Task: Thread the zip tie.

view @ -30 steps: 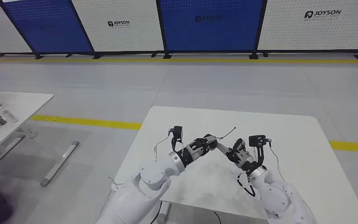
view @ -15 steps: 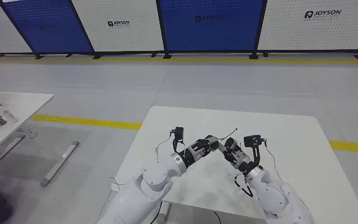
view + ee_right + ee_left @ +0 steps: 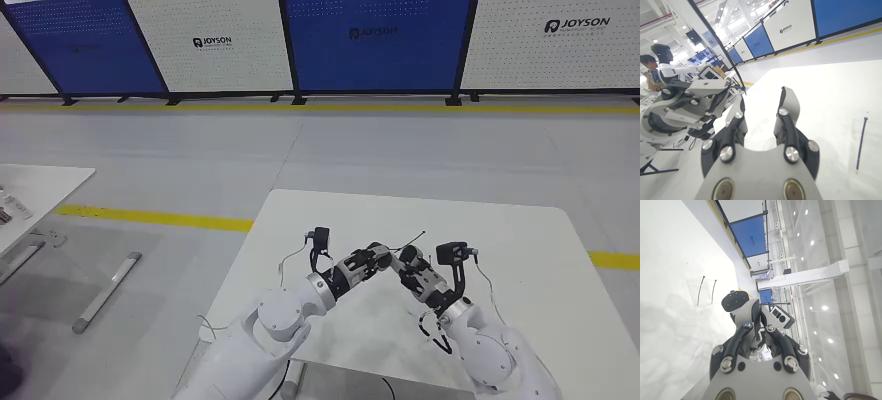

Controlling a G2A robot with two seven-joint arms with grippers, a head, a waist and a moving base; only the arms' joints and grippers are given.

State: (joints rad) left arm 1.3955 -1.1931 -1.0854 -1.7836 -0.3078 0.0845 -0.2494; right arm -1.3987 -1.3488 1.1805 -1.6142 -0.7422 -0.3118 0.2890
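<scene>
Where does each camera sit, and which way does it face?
Top view: above the arms, looking down at the table; both arms show.
Left wrist view: behind the left gripper, looking across the table.
Right wrist view: behind the open right gripper, facing the left gripper.
Shared: top and right wrist views show the held zip tie.

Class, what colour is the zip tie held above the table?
Black; the right wrist view shows the zip tie best.
</scene>
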